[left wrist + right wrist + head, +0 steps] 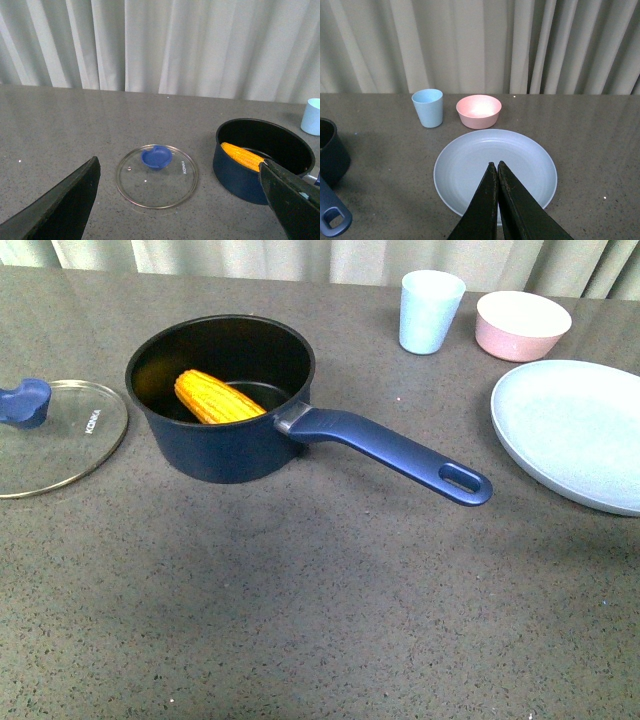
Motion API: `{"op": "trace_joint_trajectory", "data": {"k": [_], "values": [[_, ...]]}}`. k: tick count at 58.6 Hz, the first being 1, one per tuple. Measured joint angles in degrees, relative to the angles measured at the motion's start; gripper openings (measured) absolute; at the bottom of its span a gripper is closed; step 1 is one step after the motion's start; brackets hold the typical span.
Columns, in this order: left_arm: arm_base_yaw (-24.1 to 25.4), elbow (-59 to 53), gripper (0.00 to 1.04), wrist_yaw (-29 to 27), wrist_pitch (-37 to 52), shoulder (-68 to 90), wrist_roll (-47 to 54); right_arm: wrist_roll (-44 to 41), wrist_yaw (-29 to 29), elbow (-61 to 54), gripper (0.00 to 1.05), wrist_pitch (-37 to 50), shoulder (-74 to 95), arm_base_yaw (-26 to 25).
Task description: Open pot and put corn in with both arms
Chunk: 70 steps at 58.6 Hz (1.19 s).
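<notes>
The navy pot (225,445) stands open on the table, its long handle (400,452) pointing right and toward me. The yellow corn (215,398) lies inside it, leaning on the near wall. The glass lid (55,438) with its blue knob (24,402) lies flat on the table left of the pot. No arm shows in the front view. In the left wrist view my left gripper (180,170) is open and empty, above the lid (157,176), with the pot (260,160) and corn (242,156) beside it. My right gripper (496,165) is shut and empty over a plate.
A pale blue plate (575,435) lies at the right, also in the right wrist view (470,165). A light blue cup (430,310) and a pink bowl (522,325) stand at the back right. Curtains hang behind the grey table.
</notes>
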Motion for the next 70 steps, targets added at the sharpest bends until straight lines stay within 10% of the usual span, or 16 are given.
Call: {"op": "trace_joint_trajectory", "data": {"k": [70], "values": [[0.0,0.0,0.96,0.0,0.0,0.0,0.0,0.0,0.0,0.0,0.02,-26.3,-26.3,0.0]]}}
